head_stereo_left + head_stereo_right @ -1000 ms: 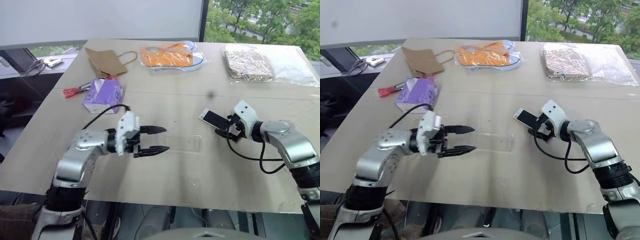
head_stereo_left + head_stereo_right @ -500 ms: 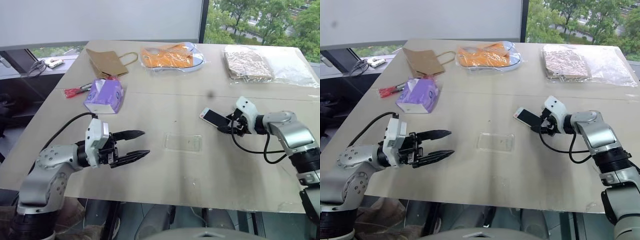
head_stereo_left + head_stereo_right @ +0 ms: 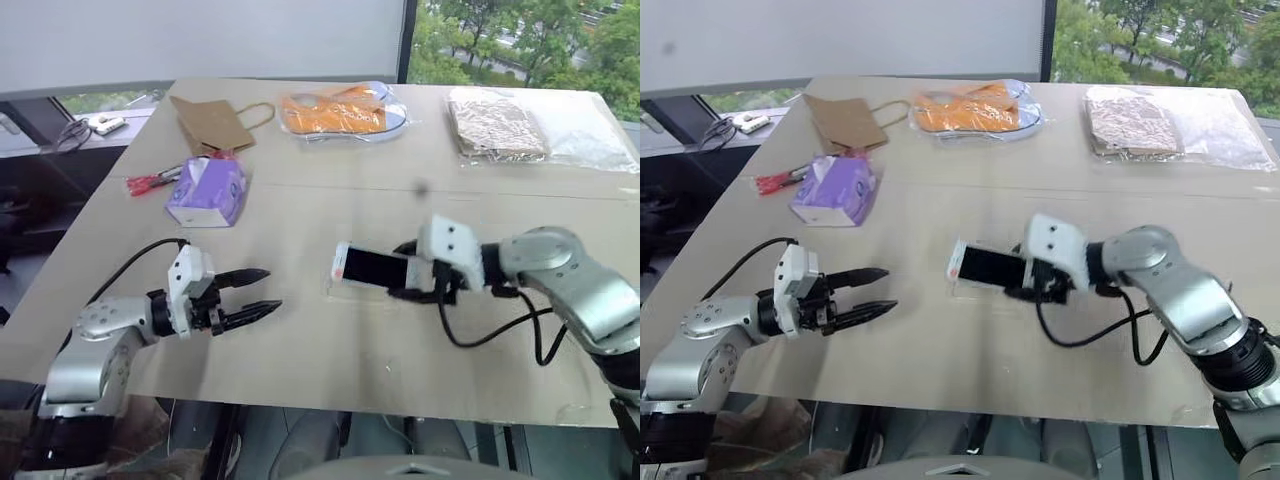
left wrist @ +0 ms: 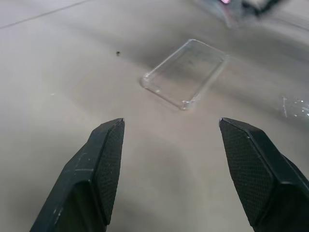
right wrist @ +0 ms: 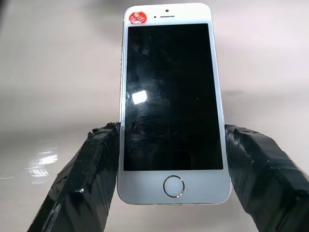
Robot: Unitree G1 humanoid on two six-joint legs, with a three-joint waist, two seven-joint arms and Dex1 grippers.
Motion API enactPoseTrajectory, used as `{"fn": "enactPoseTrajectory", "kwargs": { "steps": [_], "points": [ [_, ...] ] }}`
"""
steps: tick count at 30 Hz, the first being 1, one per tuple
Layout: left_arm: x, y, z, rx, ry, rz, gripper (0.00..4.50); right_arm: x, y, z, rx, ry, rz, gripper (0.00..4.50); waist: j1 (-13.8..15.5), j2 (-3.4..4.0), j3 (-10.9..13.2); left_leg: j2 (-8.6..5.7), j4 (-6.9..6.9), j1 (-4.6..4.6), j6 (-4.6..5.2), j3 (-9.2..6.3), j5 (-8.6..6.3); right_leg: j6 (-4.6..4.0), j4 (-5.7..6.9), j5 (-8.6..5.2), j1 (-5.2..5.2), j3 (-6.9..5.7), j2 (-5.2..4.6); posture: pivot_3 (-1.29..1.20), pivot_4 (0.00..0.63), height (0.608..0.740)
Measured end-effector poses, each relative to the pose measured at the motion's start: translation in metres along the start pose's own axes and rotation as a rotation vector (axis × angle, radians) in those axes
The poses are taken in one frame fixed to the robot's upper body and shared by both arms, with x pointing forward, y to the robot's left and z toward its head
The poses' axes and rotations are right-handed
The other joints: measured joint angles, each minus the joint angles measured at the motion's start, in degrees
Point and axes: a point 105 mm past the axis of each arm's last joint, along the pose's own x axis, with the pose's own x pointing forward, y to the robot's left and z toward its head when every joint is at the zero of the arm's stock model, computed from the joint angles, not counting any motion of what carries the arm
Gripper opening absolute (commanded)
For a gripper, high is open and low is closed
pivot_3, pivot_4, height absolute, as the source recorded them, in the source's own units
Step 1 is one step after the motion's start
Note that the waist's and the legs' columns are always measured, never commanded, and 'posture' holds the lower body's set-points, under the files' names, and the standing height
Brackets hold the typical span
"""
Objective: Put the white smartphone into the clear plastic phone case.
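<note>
A: Starting at the left: left gripper (image 3: 255, 294) pulled back toward the table's near-left edge since a second ago, away from the clear plastic phone case (image 4: 186, 72). Jaws spread wide, nothing between them.

B: And left the case lying free on the table (image 3: 330, 350), flat, open side up, well ahead of those fingertips. Seen along the left wrist, case square in the gap between the two black fingers (image 4: 104, 159), but at a distance, not touched.

A: Further right, bigger change. Right gripper (image 3: 410, 285) swung in from the right side toward the middle, carrying the white smartphone (image 3: 368, 267).

B: Clamped on the phone's long edges near the home-button end, screen up, the rest sticking out leftward past the fingertips. Red sticker at the far corner.

A: Relative to the case?

B: Now directly above or just over it, far end tipped slightly low. Hard to tell whether any corner already touches the rim.

A: Meaning for the task?

B: Carry probably finished; lining up and pressing in likely next. Case unheld, so could slide under the push.
</note>
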Motion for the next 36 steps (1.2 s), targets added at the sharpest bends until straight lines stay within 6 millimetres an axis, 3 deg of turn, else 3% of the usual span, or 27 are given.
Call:
{"fn": "enactPoseTrajectory", "kwargs": {
  "steps": [4, 7, 22, 36],
  "points": [
    [0.003, 0.000, 0.001, 0.020, 0.003, -0.026, 3.21, 0.004, -0.007, -0.024, 0.037, 0.112, -0.038, 2.90, -0.13, 0.00, 0.01, 0.00, 0.01, -0.01, 0.00, 0.00, 0.00, 0.00, 0.00, 0.00, -0.02, 0.01, 0.00, 0.00, 0.150, 0.740],
    [0.004, 0.000, 0.001, 0.022, 0.005, -0.027, 3.21, 0.002, -0.012, -0.031, 0.047, 0.140, -0.060, 2.90, -0.55, 0.00, 0.01, 0.08, -0.07, -0.01, -0.02, 0.01, 0.00, 0.00, 0.03, 0.00, -0.08, 0.05, -0.05, 0.00, 0.150, 0.740],
    [0.000, -0.007, -0.008, 0.010, 0.020, -0.003, 3.21, 0.015, -0.015, -0.022, -0.087, 0.160, 0.040, 2.89, -0.44, 0.01, 0.02, 0.07, -0.09, -0.02, -0.02, 0.05, 0.00, 0.00, 0.01, 0.00, -0.13, 0.07, 0.01, 0.00, 0.150, 0.740],
    [0.002, -0.011, -0.006, 0.021, 0.004, 0.003, 3.21, 0.023, -0.021, -0.018, -0.060, 0.146, 0.071, 2.89, -0.50, 0.01, 0.01, 0.08, -0.08, -0.02, -0.02, 0.05, 0.01, 0.00, 0.03, 0.00, -0.14, 0.07, 0.03, 0.00, 0.150, 0.740]
  ]
}}
